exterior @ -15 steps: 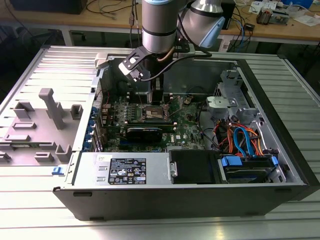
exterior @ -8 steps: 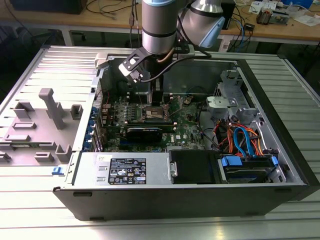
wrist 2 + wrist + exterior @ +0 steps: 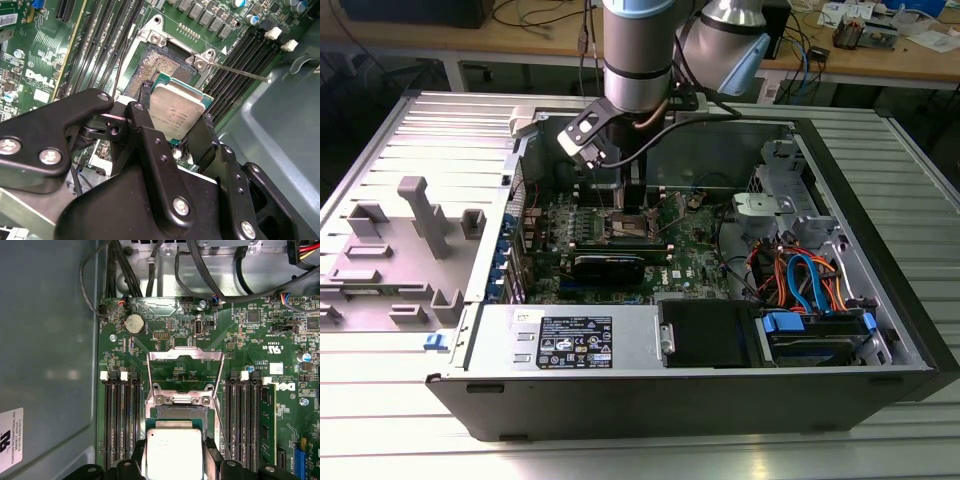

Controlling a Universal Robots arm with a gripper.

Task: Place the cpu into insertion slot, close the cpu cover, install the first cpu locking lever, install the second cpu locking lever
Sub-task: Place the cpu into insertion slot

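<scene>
Black fingers (image 3: 150, 140) of the tool (image 3: 176, 114) were clamped on the chip (image 3: 176, 106), holding it just over the open socket (image 3: 161, 66) on the green board (image 3: 240, 340). The thin metal cover (image 3: 185, 354) stood raised off the socket, hinged at one edge.

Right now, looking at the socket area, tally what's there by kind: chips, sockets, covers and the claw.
cpu: 1, gripped by the claw
insertion slot: 1, uncovered
cpu cover: 1, swung up
claw: 1
Total: 4
</scene>
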